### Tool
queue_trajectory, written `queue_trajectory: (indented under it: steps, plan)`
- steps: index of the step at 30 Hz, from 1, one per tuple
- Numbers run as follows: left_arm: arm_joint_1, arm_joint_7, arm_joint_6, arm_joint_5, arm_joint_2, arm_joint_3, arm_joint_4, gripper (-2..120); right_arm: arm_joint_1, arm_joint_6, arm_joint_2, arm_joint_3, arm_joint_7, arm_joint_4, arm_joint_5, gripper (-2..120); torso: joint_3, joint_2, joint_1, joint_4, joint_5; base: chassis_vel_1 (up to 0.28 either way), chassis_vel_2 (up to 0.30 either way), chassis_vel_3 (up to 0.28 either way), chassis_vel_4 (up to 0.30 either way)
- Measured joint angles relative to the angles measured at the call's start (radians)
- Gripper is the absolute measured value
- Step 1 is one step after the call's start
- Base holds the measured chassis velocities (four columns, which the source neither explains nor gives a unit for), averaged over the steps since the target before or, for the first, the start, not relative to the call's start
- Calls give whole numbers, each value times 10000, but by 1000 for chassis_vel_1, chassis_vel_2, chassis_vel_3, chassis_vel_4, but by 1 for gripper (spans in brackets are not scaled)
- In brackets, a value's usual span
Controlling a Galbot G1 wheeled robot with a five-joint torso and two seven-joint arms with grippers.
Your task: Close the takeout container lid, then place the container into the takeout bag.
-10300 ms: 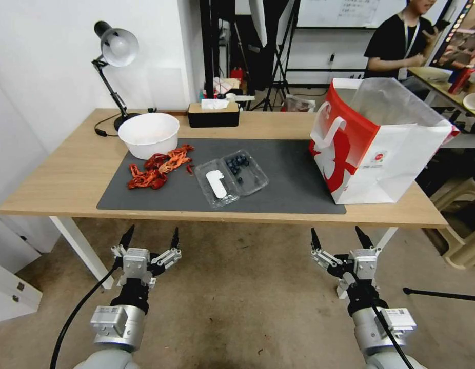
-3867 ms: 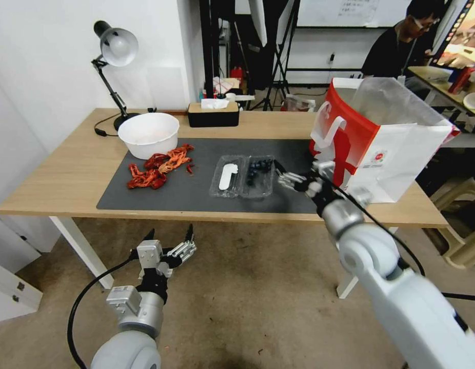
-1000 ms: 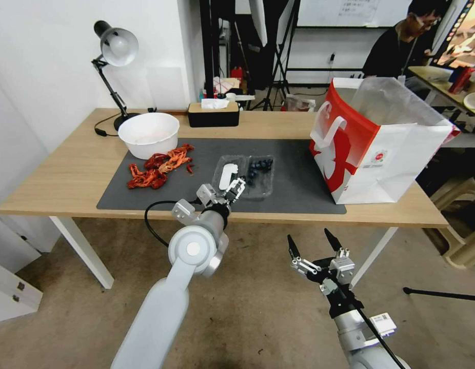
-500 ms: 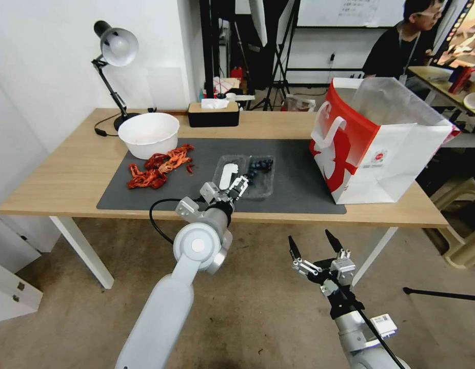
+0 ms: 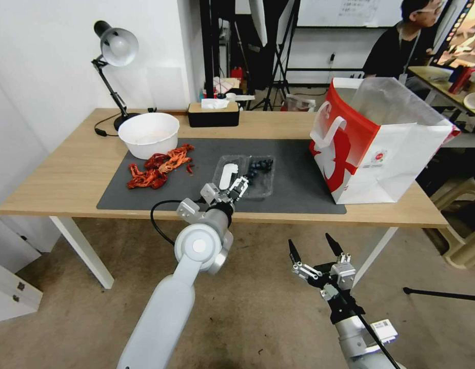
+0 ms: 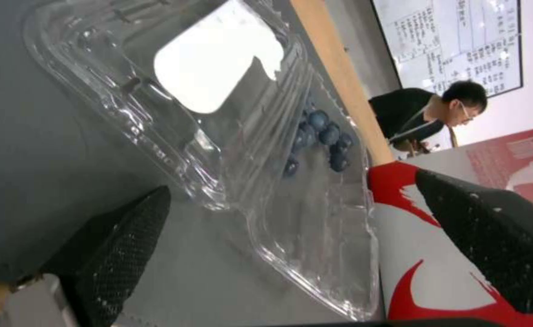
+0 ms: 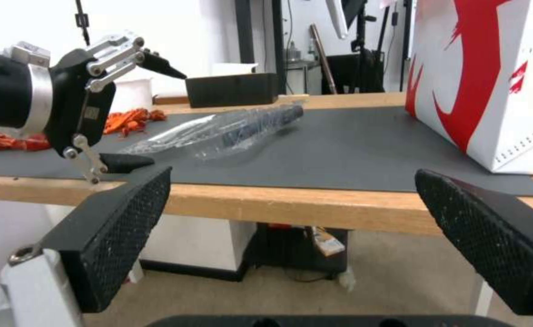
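Left gripper (image 5: pixel 230 188) spread wide beside the flat-open clear takeout container (image 5: pixel 243 176), blueberries inside.

Left arm is stretched way forward, elbow up, wrist angled down, and the left gripper (image 5: pixel 228 187) has its fingers spread wide. Right arm sits low and pulled back, right gripper (image 5: pixel 315 250) pointing forward with both fingers splayed apart too.

Takeout bag (image 5: pixel 381 148) in full view rightward.
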Motion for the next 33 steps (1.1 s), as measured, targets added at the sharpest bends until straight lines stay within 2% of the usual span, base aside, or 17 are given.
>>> queue_trajectory:
  steps: [5, 9, 13, 14, 17, 18, 20, 22, 23, 24, 28, 30, 33]
  plan:
    - [-27, 14, -37, -2, -14, -66, 40, 100, -65, 46, 53, -2, -29, -3, -70, 100, 0, 0, 0, 0, 0, 0, 0, 0, 0]
    - [-34, 311, -293, -7, -43, -108, 45, 100, -88, 67, 74, -5, -46, -27, -96, 100, 0, 0, 0, 0, 0, 0, 0, 0, 0]
    - [75, 1446, -830, 59, -92, -72, -9, 100, -96, 100, 77, 0, -58, -58, -110, 100, 0, 0, 0, 0, 0, 0, 0, 0, 0]
    - [75, 1446, -830, 59, -92, -72, -9, 100, -96, 100, 77, 0, -58, -58, -110, 100, 0, 0, 0, 0, 0, 0, 0, 0, 0]
    - [186, 2394, -1189, 557, -54, 63, -42, 100, -100, 127, 77, 9, -58, -78, -116, 100, 0, 0, 0, 0, 0, 0, 0, 0, 0]
    - [186, 2394, -1189, 557, -54, 63, -42, 100, -100, 127, 77, 9, -58, -78, -116, 100, 0, 0, 0, 0, 0, 0, 0, 0, 0]
    - [185, 3014, -1432, 1236, 29, 233, 66, 100, -114, 144, 87, 10, -58, -82, -143, 100, 0, 0, 0, 0, 0, 0, 0, 0, 0]
    - [181, 3061, -1451, 1291, 37, 249, 81, 100, -115, 146, 89, 10, -58, -84, -146, 100, 0, 0, 0, 0, 0, 0, 0, 0, 0]
    - [121, 3551, -1582, 1786, 158, 366, 200, 100, -117, 158, 105, 7, -57, -94, -166, 100, 0, 0, 0, 0, 0, 0, 0, 0, 0]
    - [85, 3717, -1583, 1907, 209, 424, 237, 100, -118, 166, 119, 5, -55, -98, -184, 100, 0, 0, 0, 1, 0, 0, 0, 0, 0]
    - [-8, 3987, -1572, 2061, 293, 535, 339, 100, -124, 172, 125, 4, -54, -98, -206, 100, 0, 0, 0, 0, 0, 0, 0, 0, 0]
    - [-149, 4523, -1414, 2112, 401, 700, 436, 100, -147, 176, 110, 12, -57, -98, -215, 100, 0, 0, 0, 0, 0, 0, 0, 0, 0]
    - [-261, 4815, -1292, 2102, 477, 839, 508, 100, -162, 177, 104, 26, -61, -97, -217, 100, 0, 0, 0, 0, 0, 0, 0, 0, 0]
